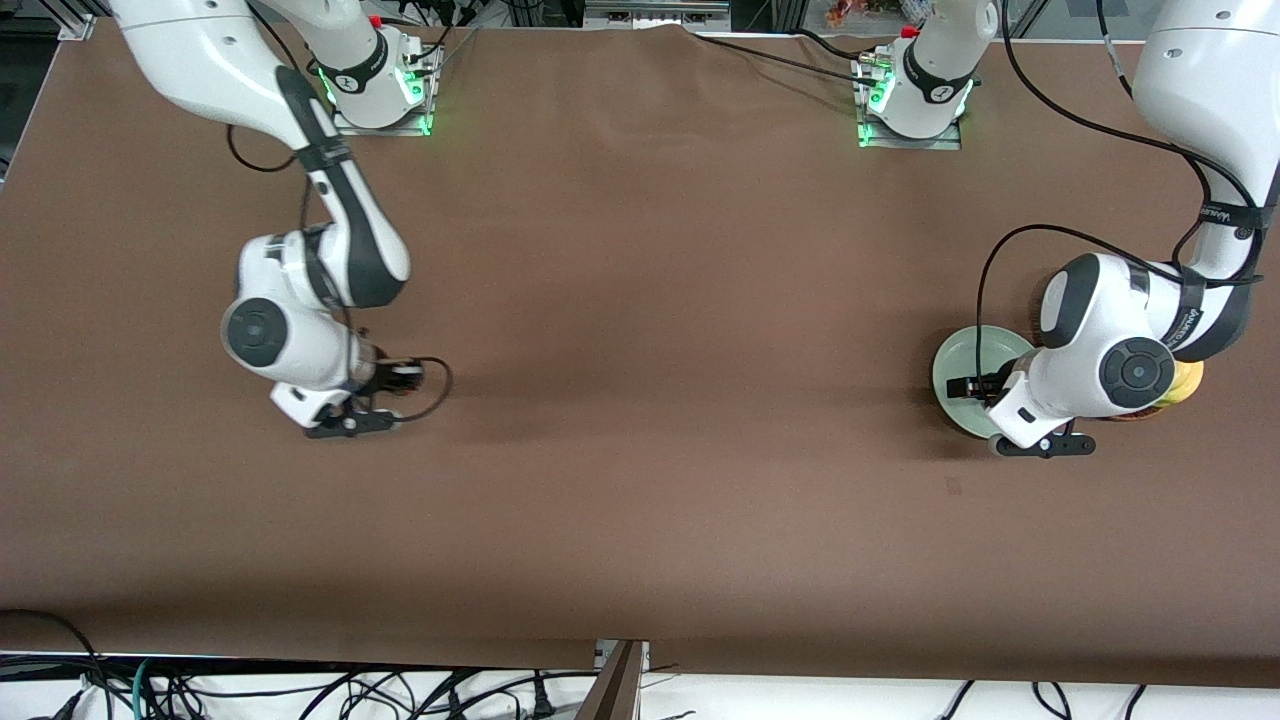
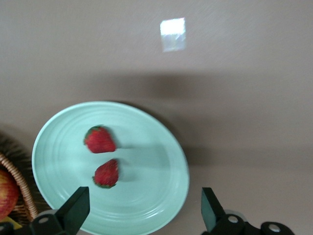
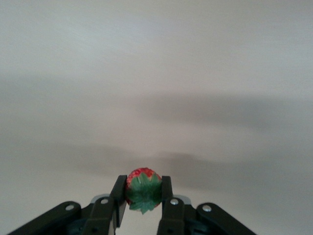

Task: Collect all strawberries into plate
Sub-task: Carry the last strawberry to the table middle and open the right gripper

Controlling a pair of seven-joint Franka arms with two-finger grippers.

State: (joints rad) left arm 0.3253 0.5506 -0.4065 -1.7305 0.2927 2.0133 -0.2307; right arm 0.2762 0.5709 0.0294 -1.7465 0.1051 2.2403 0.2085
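Front view: the left gripper hangs over the mint plate at the right edge of the frame, while the right gripper sits mid-left.

Left wrist view: fingers spread wide, two strawberries on the plate, a basket beside it.

Right wrist view: the right gripper is pinching a third strawberry, bottom center.

The left arm's wrist hangs over the mint-green plate at the left arm's end of the brown table. The right arm reaches low over bare table toward its own end.
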